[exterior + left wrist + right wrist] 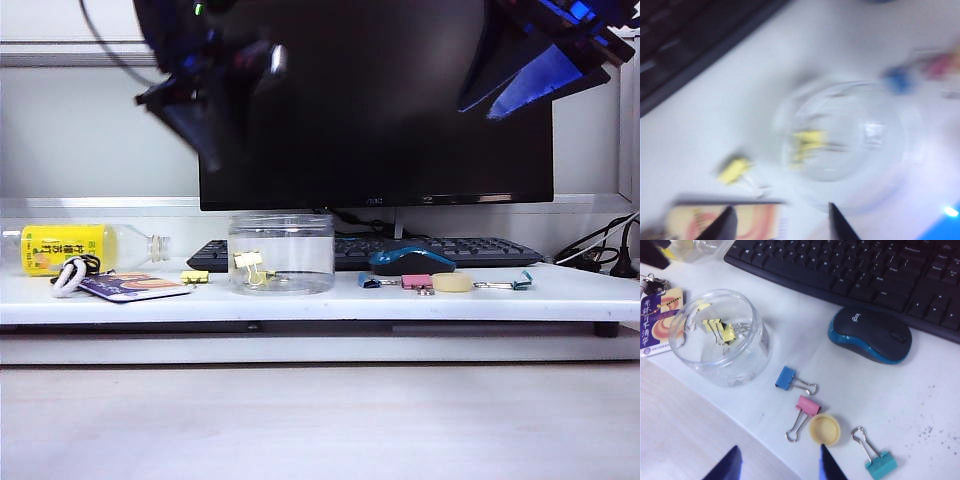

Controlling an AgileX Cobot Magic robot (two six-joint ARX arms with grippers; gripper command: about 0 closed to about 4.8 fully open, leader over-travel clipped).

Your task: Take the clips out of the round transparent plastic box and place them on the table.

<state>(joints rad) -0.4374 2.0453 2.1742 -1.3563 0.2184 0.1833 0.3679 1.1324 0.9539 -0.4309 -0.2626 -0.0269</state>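
Both hands hang spread and empty: right hand (777,460) above the pink clip (808,405), left hand (782,222) high and to the left of the jar (281,253). One yellow clip (195,276) lies on the counter (300,298) beside the jar; others (248,262) remain inside. Move right over the jar, then descend, clearing the rim.

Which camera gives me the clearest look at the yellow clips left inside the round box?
The right wrist view: it looks sharply down into the round transparent plastic box, showing the yellow clips. The left wrist view also looks in, but blurred. The exterior view shows them side-on through the wall.
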